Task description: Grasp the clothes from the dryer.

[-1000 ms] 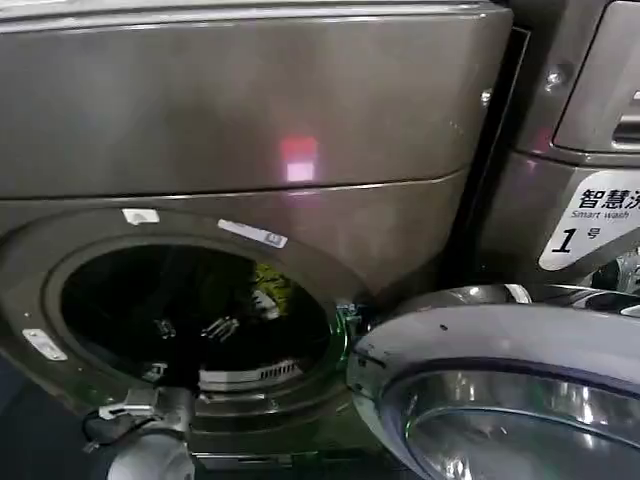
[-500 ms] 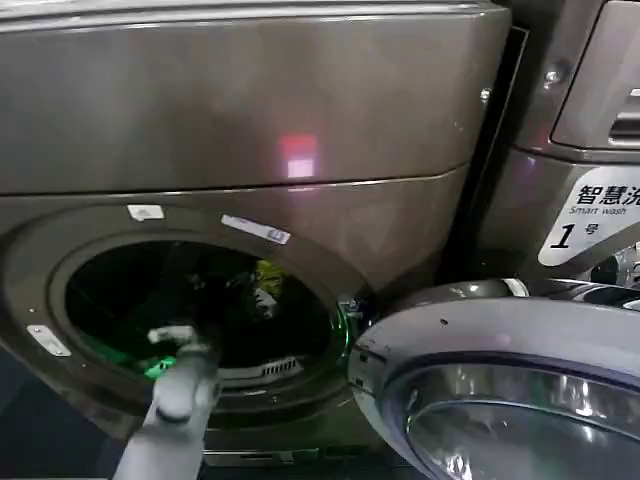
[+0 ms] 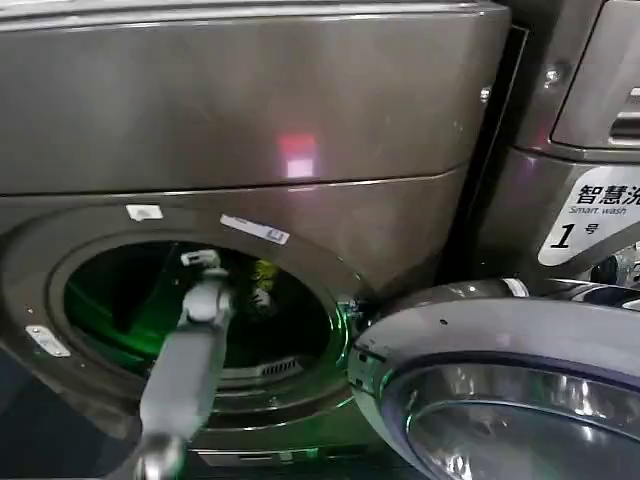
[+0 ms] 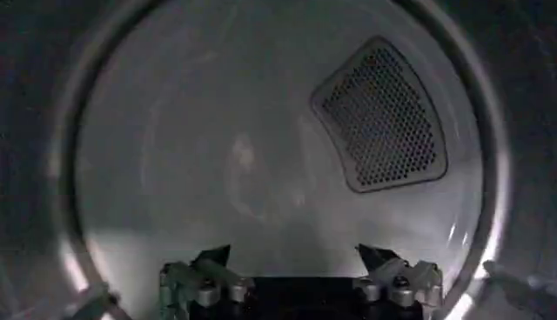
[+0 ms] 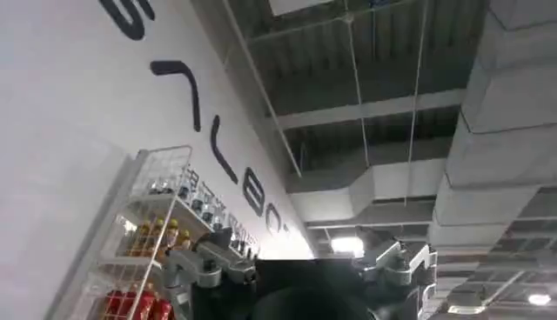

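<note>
Dryer (image 3: 250, 120) cut off at top, left & bottom edges in head view; its glass door (image 3: 500, 390) cropped at lower right. Clothes (image 3: 264, 285): small yellow-green patch behind left arm, rest lost in dark drum; navy garment can't be made out. Neighbouring machine's label (image 3: 595, 225) cropped at right edge.

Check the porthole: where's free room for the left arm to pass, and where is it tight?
Free: the porthole's left half on the dryer, between rim and left gripper, and the bare drum wall beside the mesh vent ahead of its open fingers. Tight: right of the gripper, where the clothes sit, and outside by the open door.
</note>
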`<control>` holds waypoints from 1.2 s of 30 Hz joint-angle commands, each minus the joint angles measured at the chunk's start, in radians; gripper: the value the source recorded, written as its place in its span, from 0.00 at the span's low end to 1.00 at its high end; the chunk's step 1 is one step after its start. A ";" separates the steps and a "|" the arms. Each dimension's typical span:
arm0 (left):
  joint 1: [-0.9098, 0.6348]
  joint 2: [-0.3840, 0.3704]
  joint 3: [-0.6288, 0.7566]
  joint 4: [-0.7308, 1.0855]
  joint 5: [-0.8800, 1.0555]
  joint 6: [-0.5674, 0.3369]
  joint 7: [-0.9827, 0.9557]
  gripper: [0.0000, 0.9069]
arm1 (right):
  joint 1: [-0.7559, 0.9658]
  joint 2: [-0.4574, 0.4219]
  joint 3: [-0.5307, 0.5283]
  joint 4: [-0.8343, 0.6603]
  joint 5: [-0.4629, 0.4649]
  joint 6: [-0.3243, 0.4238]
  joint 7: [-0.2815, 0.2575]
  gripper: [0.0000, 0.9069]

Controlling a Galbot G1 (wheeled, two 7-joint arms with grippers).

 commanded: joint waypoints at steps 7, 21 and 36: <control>-0.364 0.051 0.130 0.496 0.548 -0.045 0.781 1.00 | -0.012 0.002 0.007 0.010 0.003 0.000 -0.006 1.00; -0.473 0.023 0.367 0.610 1.033 -0.001 0.846 1.00 | -0.018 0.014 0.019 0.020 0.004 -0.002 -0.009 1.00; -0.489 0.016 0.446 0.661 0.994 0.092 0.905 0.92 | -0.023 0.006 0.022 0.025 0.002 -0.003 -0.016 1.00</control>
